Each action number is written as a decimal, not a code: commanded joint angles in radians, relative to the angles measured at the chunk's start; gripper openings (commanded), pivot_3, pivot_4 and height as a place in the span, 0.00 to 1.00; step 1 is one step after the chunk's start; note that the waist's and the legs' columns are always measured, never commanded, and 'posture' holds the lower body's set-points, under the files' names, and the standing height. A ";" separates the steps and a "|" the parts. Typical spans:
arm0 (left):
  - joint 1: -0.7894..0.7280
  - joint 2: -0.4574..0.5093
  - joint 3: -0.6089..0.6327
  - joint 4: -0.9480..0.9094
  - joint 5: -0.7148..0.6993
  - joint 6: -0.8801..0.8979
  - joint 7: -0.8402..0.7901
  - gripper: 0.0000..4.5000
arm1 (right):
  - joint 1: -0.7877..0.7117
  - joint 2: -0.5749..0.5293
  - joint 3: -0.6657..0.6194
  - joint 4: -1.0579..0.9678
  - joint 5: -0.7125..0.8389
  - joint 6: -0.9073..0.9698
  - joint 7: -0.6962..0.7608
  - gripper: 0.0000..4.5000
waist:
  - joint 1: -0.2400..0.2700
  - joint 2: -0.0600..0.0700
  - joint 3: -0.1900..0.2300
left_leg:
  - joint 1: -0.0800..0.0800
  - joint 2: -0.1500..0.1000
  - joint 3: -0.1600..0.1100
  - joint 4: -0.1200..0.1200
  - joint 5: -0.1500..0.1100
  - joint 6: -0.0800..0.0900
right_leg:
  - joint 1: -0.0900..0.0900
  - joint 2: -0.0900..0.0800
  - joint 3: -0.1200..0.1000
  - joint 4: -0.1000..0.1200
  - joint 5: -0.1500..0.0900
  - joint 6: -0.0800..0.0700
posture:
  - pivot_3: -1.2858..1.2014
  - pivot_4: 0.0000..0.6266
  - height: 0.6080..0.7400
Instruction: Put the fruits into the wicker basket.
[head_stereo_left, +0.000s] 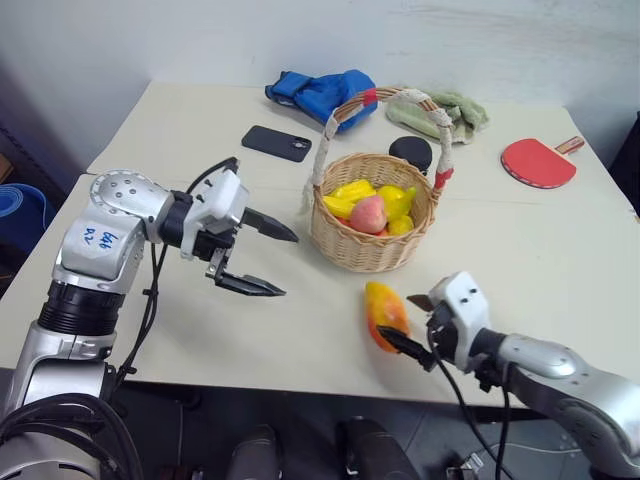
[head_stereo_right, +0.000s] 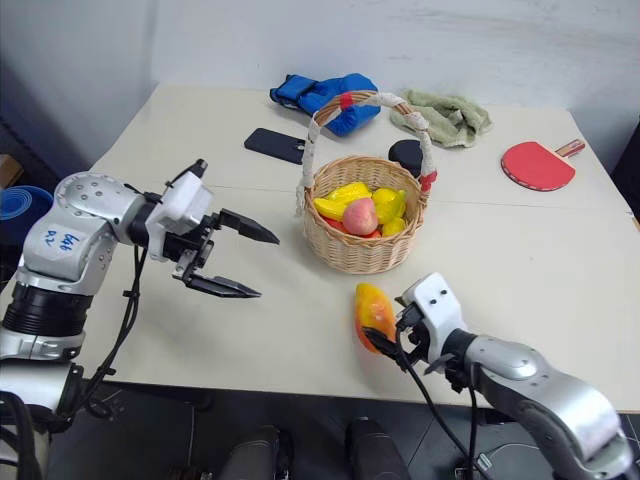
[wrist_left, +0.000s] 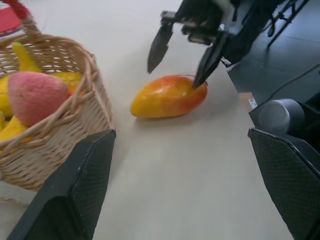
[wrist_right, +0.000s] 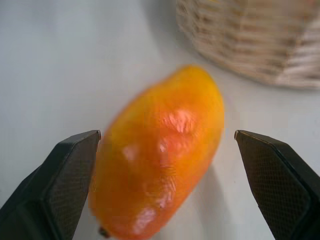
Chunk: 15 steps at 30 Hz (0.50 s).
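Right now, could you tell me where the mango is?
The mango lies on the table near its front edge, just in front of the wicker basket, between the open jaws of the right gripper.

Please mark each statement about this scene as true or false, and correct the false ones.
1. The mango lies on the table, outside the wicker basket. True.
2. The right end effector is shut on the mango. False: its fingers stand open, one on each side of the mango.
3. The peach is inside the wicker basket. True.
4. The left end effector holds a banana. False: it is open and holds nothing.
5. The red paddle is in the wicker basket. False: it lies on the table, beyond the basket on the robot's right.
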 joint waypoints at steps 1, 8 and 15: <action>-0.019 -0.008 0.010 -0.038 -0.016 0.004 0.016 0.99 | -0.013 0.042 0.026 0.025 -0.066 -0.005 -0.012 1.00 | 0.000 0.000 0.000 | 0.000 0.000 0.000 0.000 0.000 0.000 | 0.000 0.000 0.000 0.000 0.000 0.000 | 0.52 0.24 1.00; -0.042 -0.020 0.006 0.007 0.001 -0.029 0.023 1.00 | -0.005 0.110 -0.047 -0.015 -0.039 -0.036 0.047 0.64 | -0.007 0.000 0.000 | 0.000 0.000 0.000 0.000 0.000 0.000 | -0.001 0.001 0.000 0.002 0.000 0.000 | 0.52 0.24 1.00; -0.056 -0.056 0.018 0.030 -0.008 -0.035 0.056 1.00 | -0.073 0.100 -0.159 -0.122 0.040 -0.082 0.132 0.63 | -0.011 0.000 0.000 | 0.000 0.000 0.000 0.000 -0.001 0.000 | -0.001 0.001 -0.001 0.003 0.000 0.000 | 0.52 0.24 1.00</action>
